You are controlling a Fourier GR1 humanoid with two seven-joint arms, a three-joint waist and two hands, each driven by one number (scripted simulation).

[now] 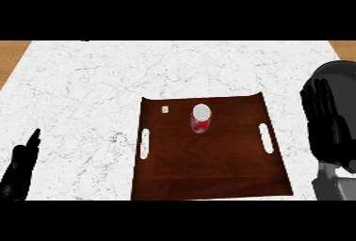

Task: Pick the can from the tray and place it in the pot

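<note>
The can (201,118) is red and white, the tray (208,174) dark wood-grained brown, the counter (90,84) white, grey-veined.

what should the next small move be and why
Probably swing the right hand leftward toward the can: it stands upright in the tray's far half, untouched, and that hand hangs open just past the tray's right edge, nearer than the left hand.

So the can (201,118) is red and white with a pale top, standing upright in the upper middle of the tray (208,174). The tray's dark brown wood with slot handles on both sides, sitting center-low in the frame. The dark rounded thing at the right edge looks like the pot (339,70), mostly hidden.
</note>
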